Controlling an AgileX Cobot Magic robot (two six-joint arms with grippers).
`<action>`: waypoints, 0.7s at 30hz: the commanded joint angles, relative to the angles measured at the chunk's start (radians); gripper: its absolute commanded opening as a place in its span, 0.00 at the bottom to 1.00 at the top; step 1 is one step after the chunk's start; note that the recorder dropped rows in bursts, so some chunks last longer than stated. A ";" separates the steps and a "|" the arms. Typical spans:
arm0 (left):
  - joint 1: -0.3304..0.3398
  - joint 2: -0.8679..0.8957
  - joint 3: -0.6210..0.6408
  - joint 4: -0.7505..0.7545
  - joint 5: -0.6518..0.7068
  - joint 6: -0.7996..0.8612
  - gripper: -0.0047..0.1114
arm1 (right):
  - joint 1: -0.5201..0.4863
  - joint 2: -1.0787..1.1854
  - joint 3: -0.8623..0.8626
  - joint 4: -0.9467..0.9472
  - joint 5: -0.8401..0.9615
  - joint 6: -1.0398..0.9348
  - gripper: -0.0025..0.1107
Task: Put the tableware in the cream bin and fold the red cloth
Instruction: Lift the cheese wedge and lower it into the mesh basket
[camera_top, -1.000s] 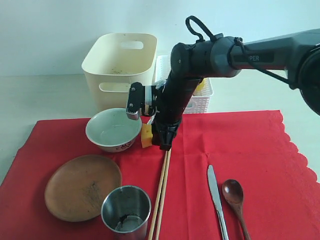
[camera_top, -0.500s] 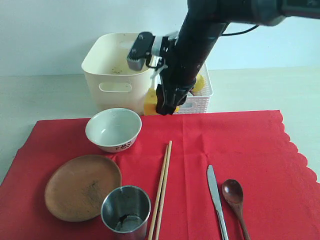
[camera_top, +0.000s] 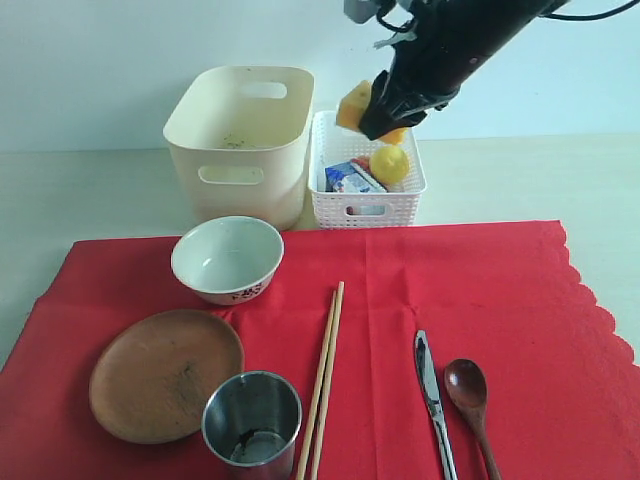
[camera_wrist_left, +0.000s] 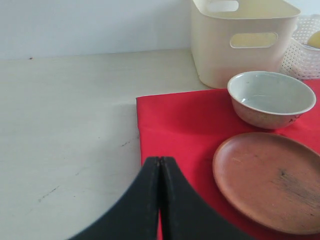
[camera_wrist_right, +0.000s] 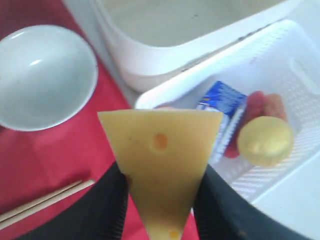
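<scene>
Red cloth (camera_top: 480, 300) lies flat on the table, unfolded, with all 6 tableware pieces on it. Cream bin (camera_top: 240, 140) stands behind the cloth's far edge, nothing from the table set in it yet. White lattice basket (camera_top: 367, 205) is just beside it, holding a lemon (camera_top: 389, 164) and a carton (camera_top: 350, 180).

On the cloth: brown plate (camera_top: 165, 372) front left, bowl (camera_top: 227, 258) behind it, steel cup (camera_top: 252, 415) touching or nearly touching the plate's rim. Chopsticks (camera_top: 323, 380) lie at the middle, knife (camera_top: 432, 395) and spoon (camera_top: 470, 395) side by side to the right.

Right gripper (camera_top: 392, 112) is raised above the basket, clamped on a cheese wedge (camera_wrist_right: 160, 160) at its narrow end. Left gripper (camera_wrist_left: 159, 165) is closed, empty, held well above table height in front of the cloth's left edge.

Risks:
- The wedge tapers between the fingers, so it may slip out before release.
- It hangs near the basket's bin-side rim. Letting go here may land it in the cream bin or bounce it off the rim.
- A low drop could hit the lemon and roll out.
- Folding can't start until the 6 pieces are cleared.
</scene>
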 joint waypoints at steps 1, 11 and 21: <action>0.002 -0.006 0.002 -0.005 -0.011 -0.005 0.04 | -0.052 0.062 0.002 0.054 -0.177 0.010 0.02; 0.002 -0.006 0.002 -0.005 -0.011 -0.005 0.04 | -0.053 0.263 0.001 0.078 -0.506 0.094 0.02; 0.002 -0.006 0.002 -0.005 -0.011 -0.005 0.04 | -0.050 0.398 -0.189 0.204 -0.467 0.088 0.02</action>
